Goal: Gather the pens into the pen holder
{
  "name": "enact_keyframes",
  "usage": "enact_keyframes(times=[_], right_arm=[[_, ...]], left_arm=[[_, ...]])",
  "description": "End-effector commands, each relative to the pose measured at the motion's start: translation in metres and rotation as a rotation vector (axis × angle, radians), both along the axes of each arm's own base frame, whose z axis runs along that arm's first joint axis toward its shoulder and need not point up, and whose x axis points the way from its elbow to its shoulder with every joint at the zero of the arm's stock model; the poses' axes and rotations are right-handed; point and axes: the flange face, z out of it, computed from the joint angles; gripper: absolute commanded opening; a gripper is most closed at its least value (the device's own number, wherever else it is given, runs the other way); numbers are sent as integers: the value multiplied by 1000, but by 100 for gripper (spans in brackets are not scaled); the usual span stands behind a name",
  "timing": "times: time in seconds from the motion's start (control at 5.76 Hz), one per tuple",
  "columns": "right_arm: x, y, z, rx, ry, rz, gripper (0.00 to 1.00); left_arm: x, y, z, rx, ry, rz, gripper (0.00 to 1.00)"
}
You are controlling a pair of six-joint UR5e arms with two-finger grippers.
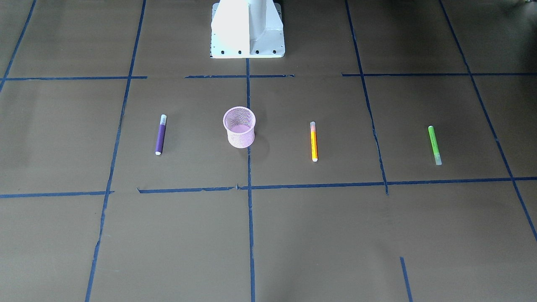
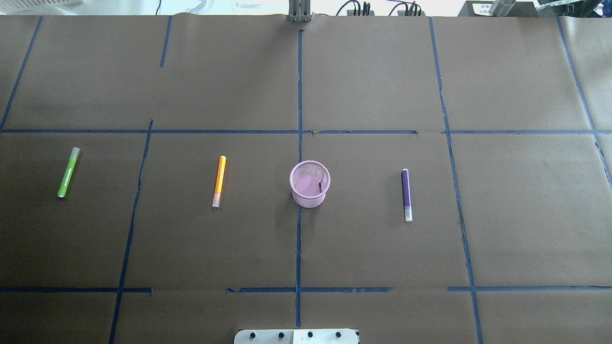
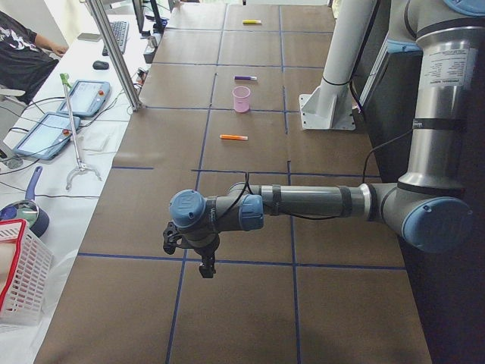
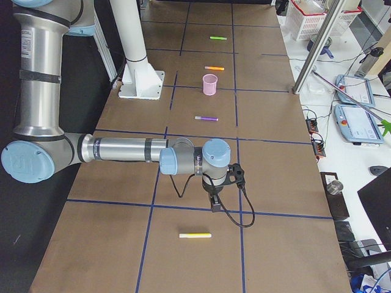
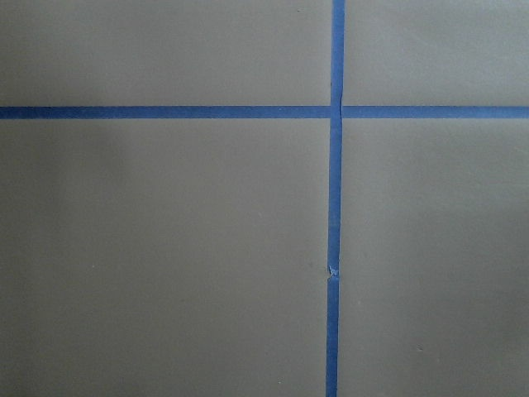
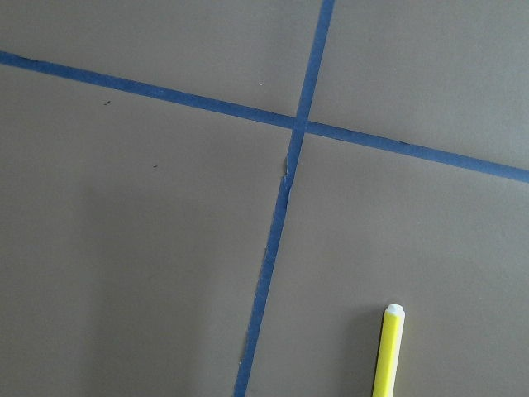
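Note:
The pink mesh pen holder [image 2: 310, 184] stands upright at the table's middle; it also shows in the front view [image 1: 239, 127]. A purple pen [image 2: 406, 194] lies to its right, an orange pen [image 2: 219, 181] to its left and a green pen [image 2: 68, 172] far left, all flat on the table. A yellow pen [image 4: 195, 235] lies at the table's right end and shows in the right wrist view [image 6: 388, 351]. My right gripper [image 4: 215, 204] hangs just beside it. My left gripper [image 3: 204, 265] hangs over the table's left end. I cannot tell whether either is open or shut.
The robot base [image 1: 247, 29] stands at the table's near edge behind the pen holder. Blue tape lines [image 5: 333, 248] grid the brown table. A side bench with tablets [image 3: 45, 133], a metal post [image 3: 114, 53] and a white basket [image 3: 15, 273] runs along the far side.

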Motion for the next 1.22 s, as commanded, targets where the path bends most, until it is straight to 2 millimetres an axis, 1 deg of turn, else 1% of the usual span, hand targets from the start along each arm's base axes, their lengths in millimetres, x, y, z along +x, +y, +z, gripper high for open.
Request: enact_keyframes(times=[0.0,0.17,0.35,0.69,0.87,1.04], right_arm=[[0,0,0,-5,0,5,100],[-1,1,2,-18,-2,12,100],[-1,7,8,-30,-1,12,100],[-1,6,8,-37,-1,19,100],[-1,6,7,-34,-3,17,100],[-1,6,7,-35,-6,18,100]], left_arm=[[0,1,-1,3,-1,1,100],[0,0,-2,6,-1,1,100],[0,-1,-2,5,-6,1,100],[1,-6,-10,18,-3,0,100],[2,-29,-35,32,-5,-26,100],[37,-61,-72,26,-5,-37,100]])
